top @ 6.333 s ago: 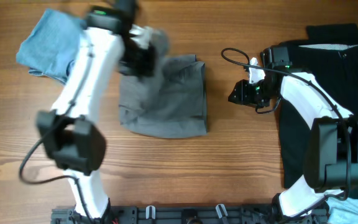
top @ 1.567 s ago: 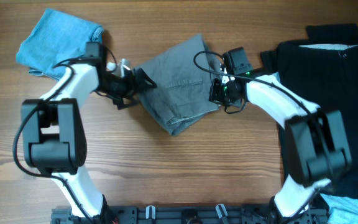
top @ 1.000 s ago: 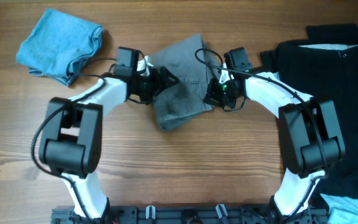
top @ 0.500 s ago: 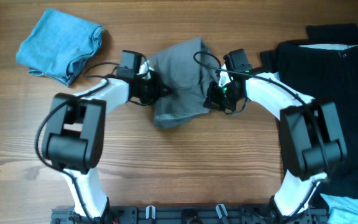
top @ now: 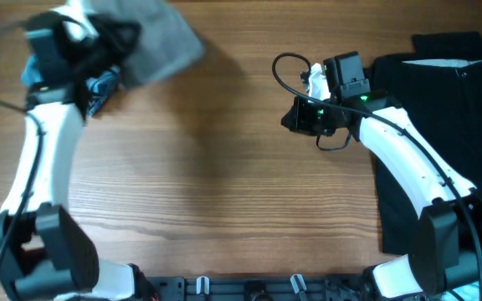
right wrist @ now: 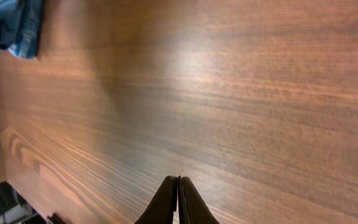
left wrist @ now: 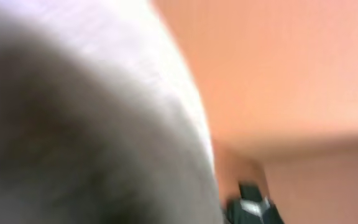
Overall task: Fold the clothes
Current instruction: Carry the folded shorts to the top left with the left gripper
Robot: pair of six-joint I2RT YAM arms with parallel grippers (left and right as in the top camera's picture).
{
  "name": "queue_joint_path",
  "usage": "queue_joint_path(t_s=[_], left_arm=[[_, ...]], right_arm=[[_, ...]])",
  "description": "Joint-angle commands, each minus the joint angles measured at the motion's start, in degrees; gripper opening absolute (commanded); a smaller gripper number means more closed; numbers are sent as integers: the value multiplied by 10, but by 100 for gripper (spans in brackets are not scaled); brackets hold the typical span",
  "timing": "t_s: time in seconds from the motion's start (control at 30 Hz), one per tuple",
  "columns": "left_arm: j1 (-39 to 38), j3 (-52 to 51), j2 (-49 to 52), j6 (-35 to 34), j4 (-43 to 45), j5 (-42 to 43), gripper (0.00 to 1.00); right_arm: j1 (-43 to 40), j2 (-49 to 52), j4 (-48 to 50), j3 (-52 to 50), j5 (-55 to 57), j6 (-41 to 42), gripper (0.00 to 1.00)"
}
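Over the far left corner of the table [top: 224, 192], the left gripper [top: 111, 38] is holding the grey shorts [top: 157, 42] up off the wood. The cloth is hanging from it as a soft, motion-blurred flap with a rounded edge. In the left wrist view the same grey fabric is filling most of the picture, woolly and out of focus, so the fingers themselves are not showing. Just beneath that arm, the light-blue garment [top: 100, 84] is peeking out in a crumpled bunch. Its denim-like folds are also showing at the top left corner of the right wrist view.

Across the table, the right gripper [top: 295, 117] is hovering over bare wood, well apart from the shorts. Its two dark fingers [right wrist: 169, 202] are pressing flat against each other with nothing between them. A black cable is looping above that wrist.

Along the right side, the larger black garment [top: 450, 109] is lying spread out flat, matte and dark, with a pale strip showing near its upper edge. The right arm's white links are crossing over it.

The tabletop is showing warm brown wood with long, wavy grain and a soft sheen under the light. A dark rail [top: 249, 288] is running along the near edge, where both arm bases are sitting.
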Motion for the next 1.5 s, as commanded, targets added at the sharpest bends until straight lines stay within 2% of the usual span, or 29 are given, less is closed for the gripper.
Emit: queue_joint_path(t_s=[0.0,0.1,0.23,0.3,0.33,0.4,0.43,0.47,0.57,0.7,0.83,1.03,1.07,1.1,1.13,1.17,1.27,1.47], left_arm=[[40,-1,24,0,-4,-101,4],[65,-1,62,0,8,-150,4],[86,-1,127,0,35,-156,4],[94,-1,160,0,33,-156,13],[99,-1,174,0,30,-156,31],[112,-1,190,0,14,-156,83],[119,-1,191,1,2,-156,97],[125,-1,191,3,-9,-156,100],[151,-1,177,2,-59,-119,100],[190,7,144,3,-177,-29,100],[219,9,88,59,-255,22,100],[225,9,-12,127,-282,22,100],[221,9,-23,137,-271,18,89],[216,9,-28,143,-255,7,68],[210,9,-30,147,-237,-14,24],[201,9,-27,148,-221,-48,4],[160,9,15,149,-163,-161,4],[123,9,186,143,-54,-177,4]], right_arm=[[1,0,-24,-2,-8,-13,6],[1,0,-46,-2,-9,-13,6],[1,0,-61,-2,-9,-12,5],[1,0,-63,-2,-9,-12,4],[1,0,-63,-2,-9,-12,4],[1,0,-69,-1,-9,-9,4],[1,0,-72,-2,-9,-8,4],[1,0,-75,-1,-9,-7,4],[1,0,-77,-1,-9,-7,4],[1,0,-77,-2,-9,3,4],[1,0,-78,-1,-9,3,4],[1,0,-78,-1,-9,3,4],[1,0,-77,-1,-9,3,4],[1,0,-77,-1,-9,3,4],[1,0,-77,-1,-9,4,4],[1,0,-76,-1,-9,4,4],[1,0,-77,-1,-9,16,4],[1,0,-71,-1,-6,19,4]])
